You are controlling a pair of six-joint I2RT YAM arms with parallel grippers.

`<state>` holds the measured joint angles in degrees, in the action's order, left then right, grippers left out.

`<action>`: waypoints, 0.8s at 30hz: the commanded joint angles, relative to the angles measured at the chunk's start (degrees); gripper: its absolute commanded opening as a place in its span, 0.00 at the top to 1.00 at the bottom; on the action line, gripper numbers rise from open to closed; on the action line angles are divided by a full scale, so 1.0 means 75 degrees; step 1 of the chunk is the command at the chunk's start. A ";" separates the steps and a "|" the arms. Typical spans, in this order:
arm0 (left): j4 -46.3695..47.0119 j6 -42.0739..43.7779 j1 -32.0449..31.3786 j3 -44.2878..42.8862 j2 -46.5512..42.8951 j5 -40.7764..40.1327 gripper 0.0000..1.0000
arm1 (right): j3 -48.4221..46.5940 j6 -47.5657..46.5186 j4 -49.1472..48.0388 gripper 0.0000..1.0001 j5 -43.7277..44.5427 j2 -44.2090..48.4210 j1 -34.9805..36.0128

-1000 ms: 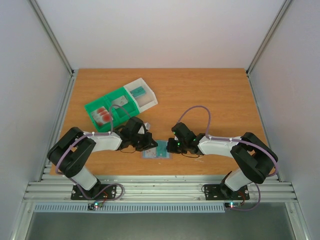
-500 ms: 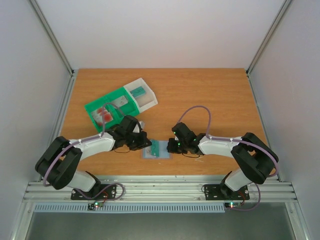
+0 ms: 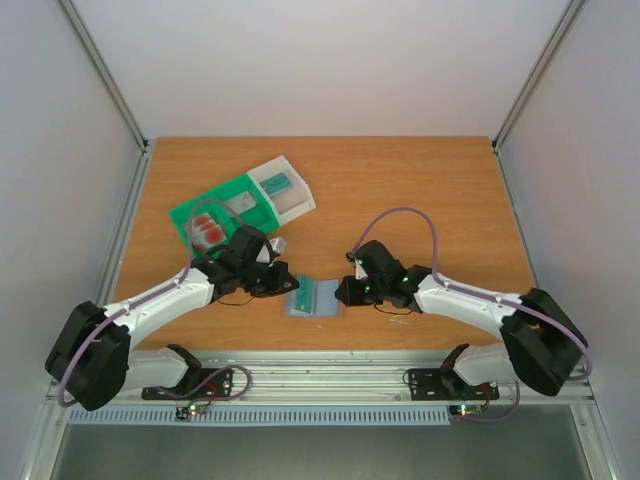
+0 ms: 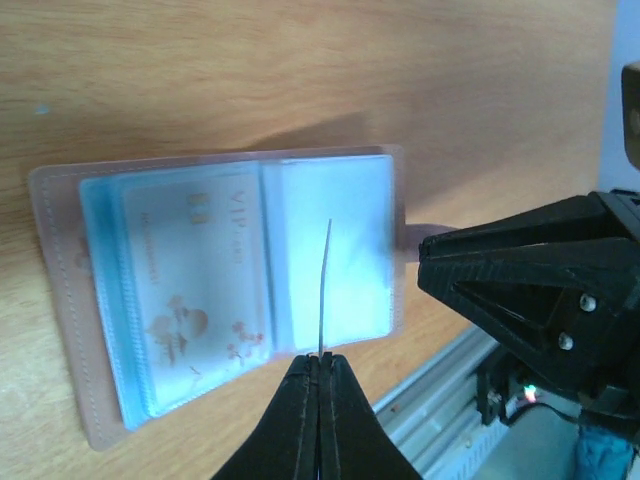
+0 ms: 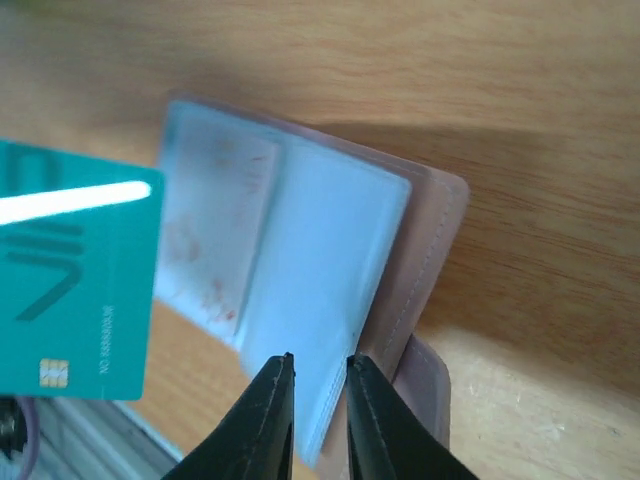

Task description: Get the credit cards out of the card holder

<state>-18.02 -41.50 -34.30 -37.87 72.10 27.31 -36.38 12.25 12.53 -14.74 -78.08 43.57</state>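
Note:
The card holder (image 3: pixel 322 298) lies open near the table's front edge. It also shows in the left wrist view (image 4: pixel 70 250) and the right wrist view (image 5: pixel 330 250). My left gripper (image 3: pixel 287 290) is shut on a greenish-teal credit card (image 3: pixel 301 297) and holds it above the holder's left part. The card is edge-on in the left wrist view (image 4: pixel 324 290) and flat-on in the right wrist view (image 5: pixel 75 280). A pale card (image 4: pixel 190 290) with red marks stays in the holder's left panel. My right gripper (image 5: pixel 320 365) hovers at the holder's right edge, jaws a little apart, holding nothing.
A green-and-white compartment tray (image 3: pixel 232 192) stands behind the left arm. It holds red-blotched cards (image 3: pixel 208 228) and a teal card (image 3: pixel 278 183). The metal rail (image 3: pixel 320 375) runs just in front of the holder.
My left gripper has drawn the teal card leftward and up off the holder. My right gripper has risen slightly, at the holder's right edge.

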 commanded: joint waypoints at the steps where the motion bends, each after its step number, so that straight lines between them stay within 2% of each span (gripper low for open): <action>1: -0.0342 0.0725 0.0033 -0.0424 -0.0358 0.0992 0.99 | -0.0476 -0.1447 0.1047 0.82 -0.0664 0.0865 -0.0059; 8: -0.0561 0.1122 -0.0027 -0.0594 -0.0654 0.1989 1.00 | -0.1054 -0.2812 0.2467 0.72 -0.1992 0.1920 -0.0068; 14: -0.0571 0.1492 -0.0239 -0.0731 -0.0645 0.2977 0.99 | -0.1528 -0.2685 0.2729 0.58 -0.3015 0.1724 -0.0147; 18: -0.0388 0.1488 -0.0398 -0.0754 -0.0509 0.3352 1.00 | -0.1954 -0.2834 0.3182 0.46 -0.3048 0.1556 -0.0141; 24: -0.0276 0.1588 -0.0583 -0.0764 -0.0449 0.3640 1.00 | -0.2195 -0.3065 0.3672 0.35 -0.2687 0.1535 -0.0157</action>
<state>-22.06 -31.18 -38.09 -42.13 68.34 50.98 -50.72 -8.56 35.88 -35.27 -66.43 42.72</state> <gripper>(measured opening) 0.008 0.620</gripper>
